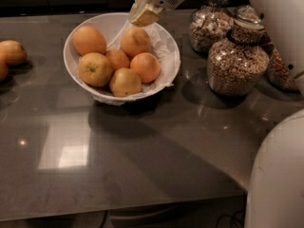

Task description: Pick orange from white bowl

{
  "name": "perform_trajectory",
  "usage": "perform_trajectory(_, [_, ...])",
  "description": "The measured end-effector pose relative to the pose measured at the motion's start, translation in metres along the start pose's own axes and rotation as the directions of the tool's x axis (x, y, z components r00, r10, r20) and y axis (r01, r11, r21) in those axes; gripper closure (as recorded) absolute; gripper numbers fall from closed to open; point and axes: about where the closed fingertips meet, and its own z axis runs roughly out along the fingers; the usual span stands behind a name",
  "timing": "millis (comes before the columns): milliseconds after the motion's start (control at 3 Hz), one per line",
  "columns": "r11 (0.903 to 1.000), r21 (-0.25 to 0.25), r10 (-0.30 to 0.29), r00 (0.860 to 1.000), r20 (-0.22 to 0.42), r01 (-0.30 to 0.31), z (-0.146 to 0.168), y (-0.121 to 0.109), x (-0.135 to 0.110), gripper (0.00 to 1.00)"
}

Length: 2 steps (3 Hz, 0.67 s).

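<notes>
The white bowl (68,61), lined with crinkled white paper, stands on the dark counter at the upper left and holds several oranges. The orange (145,67), smooth and deep orange, lies at the bowl's right side. A paler orange (135,42) lies behind it, and a yellowish one with a stem dot (95,69) sits at the front left. My gripper (145,13) hangs over the bowl's far rim, just above the paler orange and up-left of the deep-orange one. It holds nothing that I can see.
Three glass jars of cereal (237,61) stand to the right of the bowl. Two loose oranges (12,52) lie at the counter's left edge. My white arm (280,23) crosses the upper right and my body (280,175) fills the lower right. The counter's front edge runs along the bottom.
</notes>
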Motion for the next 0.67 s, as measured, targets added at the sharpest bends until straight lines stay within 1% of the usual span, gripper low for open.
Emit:
perform_trajectory(333, [1.0, -0.001, 0.0, 1.0, 0.001, 0.0, 0.0004, 0.0001, -0.0002, 1.0])
perform_trajectory(667, [1.0, -0.001, 0.0, 1.0, 0.001, 0.0, 0.0004, 0.0002, -0.0001, 1.0])
